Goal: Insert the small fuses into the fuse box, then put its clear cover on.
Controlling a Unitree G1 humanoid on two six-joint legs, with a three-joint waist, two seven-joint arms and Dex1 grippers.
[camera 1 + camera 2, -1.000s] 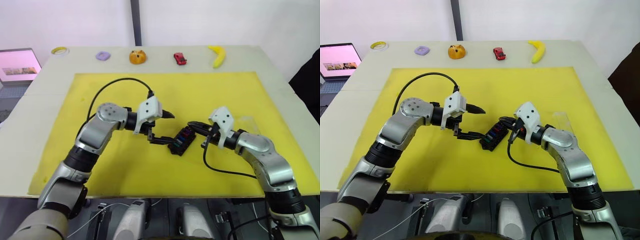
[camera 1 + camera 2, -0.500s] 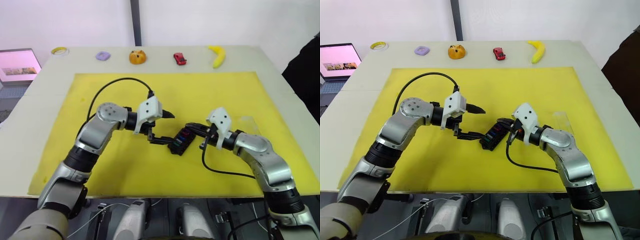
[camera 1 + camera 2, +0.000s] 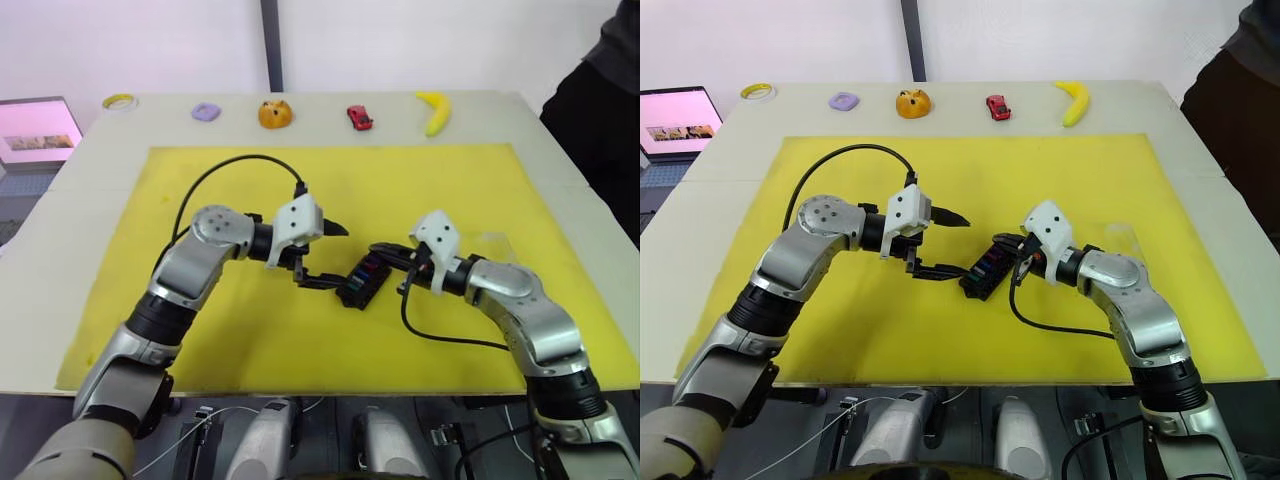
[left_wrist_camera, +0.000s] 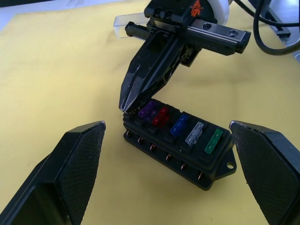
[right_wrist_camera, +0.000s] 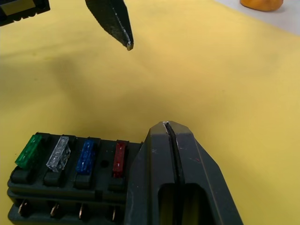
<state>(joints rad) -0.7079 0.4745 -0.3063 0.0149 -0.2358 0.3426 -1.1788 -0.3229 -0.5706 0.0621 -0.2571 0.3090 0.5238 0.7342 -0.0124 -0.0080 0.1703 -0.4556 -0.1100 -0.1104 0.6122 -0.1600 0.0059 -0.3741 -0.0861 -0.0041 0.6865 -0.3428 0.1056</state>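
Note:
The black fuse box [image 3: 360, 284] lies mid-mat, tilted. One row holds the small fuses [image 4: 179, 125]: purple, red, blue, clear-grey and green. My right gripper [image 3: 378, 250] is shut, its tip [image 4: 124, 108] touching the box's end beside the purple fuse; I see nothing between its fingertips [image 5: 166, 125]. My left gripper [image 3: 343, 258] is open on the box's other side, with one finger [image 4: 75, 164] near the box's edge and the other [image 4: 265, 164] wide of it. The clear cover [image 3: 495, 240] lies flat on the mat past my right forearm.
The yellow mat [image 3: 450, 190] covers most of the table. Along the far edge sit a tape roll [image 3: 119, 101], a purple piece [image 3: 206, 111], an orange toy [image 3: 275, 113], a red toy car [image 3: 359, 117] and a banana [image 3: 435, 110]. A laptop [image 3: 35, 130] is far left; a person [image 3: 600, 120] stands right.
My right gripper has edged a little left onto the box's end. The person at the right has come further into view. The left arm has not moved.

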